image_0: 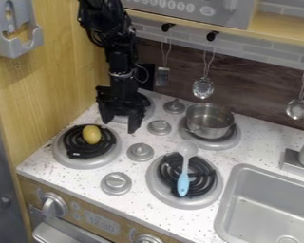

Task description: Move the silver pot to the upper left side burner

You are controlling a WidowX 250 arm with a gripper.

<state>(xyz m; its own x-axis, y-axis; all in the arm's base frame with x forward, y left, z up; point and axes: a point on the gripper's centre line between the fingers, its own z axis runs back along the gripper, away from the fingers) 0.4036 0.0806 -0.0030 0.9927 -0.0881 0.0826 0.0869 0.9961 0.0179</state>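
The silver pot (209, 122) awaited transfer to the upper left burner (150, 110).
The pot stood upright on the upper right burner (233, 138), its mouth facing up; its round body offered no clear long axis, and no handle direction could be told with certainty. The gripper (119, 126), fingers spread and empty, hung over the target burner, apart from the pot. Grasping, carrying and setting down all appeared to be left to do.

Hi front cam, angled dn twd stovetop (85, 180), mid-dist
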